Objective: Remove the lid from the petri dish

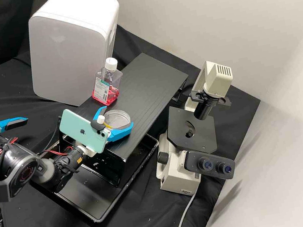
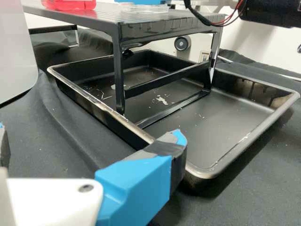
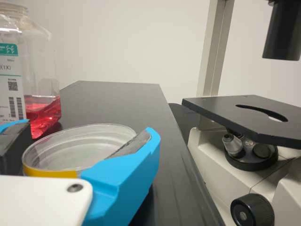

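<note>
Care counts here: with jaws of the right gripper point(image 1: 118, 118) clamped on the lid point(image 3: 77, 141) of the petri dish point(image 3: 51, 169) atop the black stand point(image 1: 146, 83), a straight, level lift should leave the base behind, while the left gripper point(image 2: 89, 141) waits, jaws spread, near the tray point(image 2: 244, 141).

The clear round petri dish point(image 1: 117, 119) sits on the black slatted platform point(image 1: 150, 82) (capped plastic flask point(image 1: 106, 84) behind it), white microscope point(image 1: 194, 149) to the right, shallow metal tray point(image 1: 95, 196) beneath
</note>
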You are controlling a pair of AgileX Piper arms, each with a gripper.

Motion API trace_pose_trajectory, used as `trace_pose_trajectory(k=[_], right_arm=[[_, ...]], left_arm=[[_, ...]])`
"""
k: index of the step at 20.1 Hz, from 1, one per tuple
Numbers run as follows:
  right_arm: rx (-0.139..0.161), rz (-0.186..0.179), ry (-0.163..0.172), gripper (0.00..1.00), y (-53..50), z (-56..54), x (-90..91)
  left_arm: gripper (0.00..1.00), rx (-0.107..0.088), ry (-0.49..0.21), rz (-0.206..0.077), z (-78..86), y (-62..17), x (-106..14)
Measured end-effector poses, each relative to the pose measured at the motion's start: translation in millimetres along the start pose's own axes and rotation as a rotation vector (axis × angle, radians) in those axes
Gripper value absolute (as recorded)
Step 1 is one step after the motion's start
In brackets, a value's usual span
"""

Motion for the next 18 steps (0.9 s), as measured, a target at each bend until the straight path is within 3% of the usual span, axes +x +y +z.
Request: trace_pose_trajectory(k=[5, 11, 18], right_arm=[[0.000, 0.016, -0.002, 0.00, 4.6, 0.5, -0.9], [0.000, 0.045, 0.021, 0.00, 15.1, -7.2, -12.6], [0.002, 0.041, 0.017, 0.00, 16.3, -7.8, -26.4]], left_arm=[[1.00, 0.000, 0.000, 0.000, 0.0, 0.0, 0.0], [1.00, 0.000, 0.000, 0.000, 0.0, 0.0, 0.0], [1.00, 0.000, 0.000, 0.000, 0.0, 0.0, 0.0]])
